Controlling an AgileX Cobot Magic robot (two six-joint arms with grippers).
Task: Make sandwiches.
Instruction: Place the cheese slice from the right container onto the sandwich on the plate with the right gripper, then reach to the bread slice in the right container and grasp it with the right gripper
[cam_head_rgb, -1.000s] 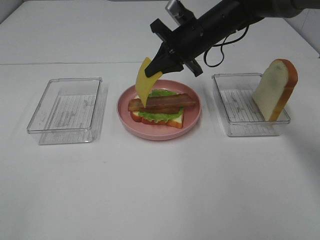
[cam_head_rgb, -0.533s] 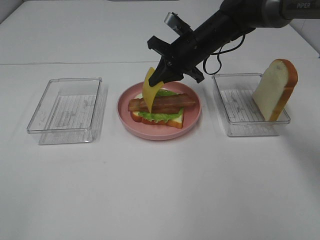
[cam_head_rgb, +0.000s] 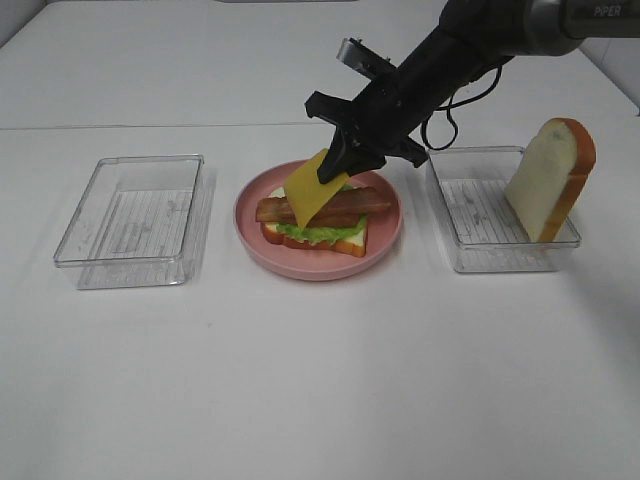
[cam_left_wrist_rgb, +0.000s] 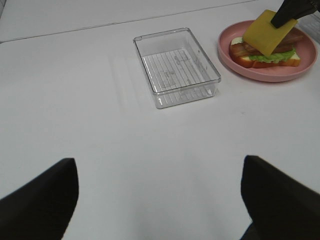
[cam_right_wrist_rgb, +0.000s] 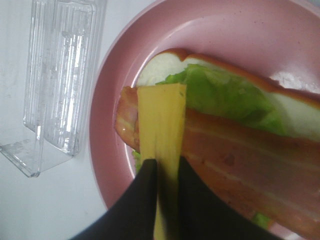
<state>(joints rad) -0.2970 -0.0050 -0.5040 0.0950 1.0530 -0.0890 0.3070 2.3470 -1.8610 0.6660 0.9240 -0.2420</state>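
On the pink plate (cam_head_rgb: 250, 215) lies an open sandwich: a bread slice (cam_head_rgb: 340, 244), green lettuce (cam_head_rgb: 310, 232) and bacon strips (cam_head_rgb: 355, 206). My right gripper (cam_head_rgb: 340, 165) is shut on a thin yellow cheese slice (cam_head_rgb: 312, 190), which slants down with its lower edge on the bacon. The right wrist view shows the cheese (cam_right_wrist_rgb: 161, 120) pinched between the dark fingers (cam_right_wrist_rgb: 145, 190), above the bacon (cam_right_wrist_rgb: 230, 160) and lettuce (cam_right_wrist_rgb: 220, 95). A second bread slice (cam_head_rgb: 550, 180) leans upright in the right tray (cam_head_rgb: 480, 225). My left gripper (cam_left_wrist_rgb: 160, 200) is open over bare table, well away from the plate (cam_left_wrist_rgb: 225, 55).
An empty clear tray (cam_head_rgb: 130, 220) stands left of the plate, also seen in the left wrist view as the tray (cam_left_wrist_rgb: 175, 65). The right arm's black cable (cam_head_rgb: 440, 115) hangs above the gap between plate and right tray. White table lies in front.
The right gripper has moved right and down over the plate. The cheese has tipped from hanging almost upright to slanting across the bacon. The left arm has not moved.
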